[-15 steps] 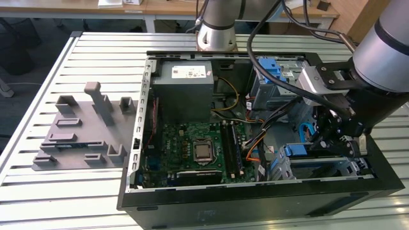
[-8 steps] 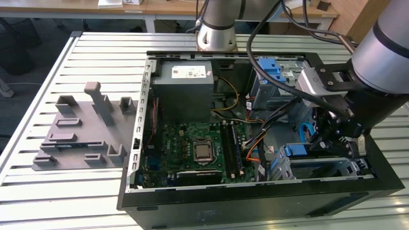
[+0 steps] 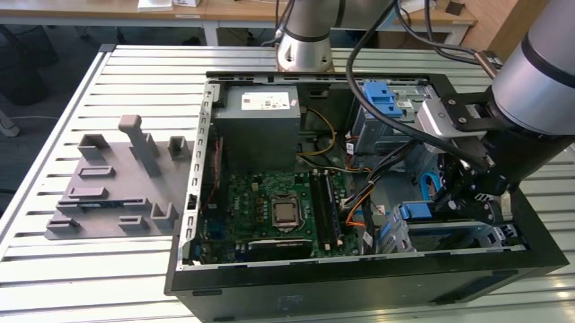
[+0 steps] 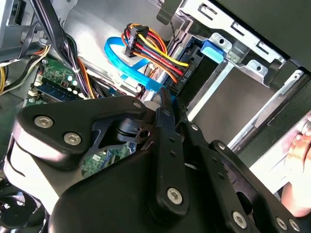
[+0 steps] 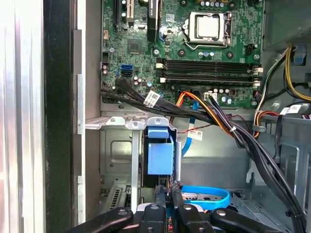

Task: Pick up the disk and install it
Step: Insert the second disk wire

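The disk stands edge-on in the lower drive bay of the open computer case (image 3: 539,235), and I see only the blue end of its frame (image 5: 159,155) (image 3: 415,210) (image 4: 212,48). My gripper (image 5: 167,191) (image 3: 467,202) (image 4: 170,99) hangs inside the case, closed on the disk's frame near that blue end, over the bay. Its black fingers (image 5: 159,194) stand close together with the frame between them. A light-blue flat cable (image 5: 206,196) and a bundle of red, yellow and black wires (image 4: 155,48) lie right by the fingertips.
The motherboard (image 3: 269,202) lies on the case floor with a grey power supply box (image 3: 260,128) behind it. A silver cage with a blue latch (image 3: 382,101) is at the back. A grey fixture plate (image 3: 117,188) lies on the slatted table at the exterior view's left.
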Tool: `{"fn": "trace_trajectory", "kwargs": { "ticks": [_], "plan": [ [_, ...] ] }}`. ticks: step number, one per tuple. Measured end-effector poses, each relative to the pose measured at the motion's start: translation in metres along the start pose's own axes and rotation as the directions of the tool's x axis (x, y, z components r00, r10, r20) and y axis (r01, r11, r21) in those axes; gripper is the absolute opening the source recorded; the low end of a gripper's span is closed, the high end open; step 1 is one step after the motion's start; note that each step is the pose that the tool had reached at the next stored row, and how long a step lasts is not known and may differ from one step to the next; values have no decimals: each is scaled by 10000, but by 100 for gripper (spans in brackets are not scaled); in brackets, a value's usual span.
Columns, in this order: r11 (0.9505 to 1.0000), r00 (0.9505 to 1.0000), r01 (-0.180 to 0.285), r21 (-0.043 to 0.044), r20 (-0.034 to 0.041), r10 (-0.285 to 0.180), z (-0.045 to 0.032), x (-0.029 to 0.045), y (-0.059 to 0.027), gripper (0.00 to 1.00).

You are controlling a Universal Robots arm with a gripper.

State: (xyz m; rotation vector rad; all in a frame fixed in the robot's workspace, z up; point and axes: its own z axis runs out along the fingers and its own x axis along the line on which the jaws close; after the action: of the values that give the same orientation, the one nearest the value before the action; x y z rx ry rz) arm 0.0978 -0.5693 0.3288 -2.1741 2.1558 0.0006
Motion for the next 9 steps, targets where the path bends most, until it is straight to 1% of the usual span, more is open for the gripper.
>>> {"fn": "trace_trajectory", "kwargs": {
  "ticks": [4,5,9],
  "plan": [
    [10000,10000,0,0,-4,0,7,2,0,18],
    [10000,10000,0,0,-4,0,8,3,1,24],
    [10000,10000,0,0,13,0,-22,1,-1,24]
  ]
}}
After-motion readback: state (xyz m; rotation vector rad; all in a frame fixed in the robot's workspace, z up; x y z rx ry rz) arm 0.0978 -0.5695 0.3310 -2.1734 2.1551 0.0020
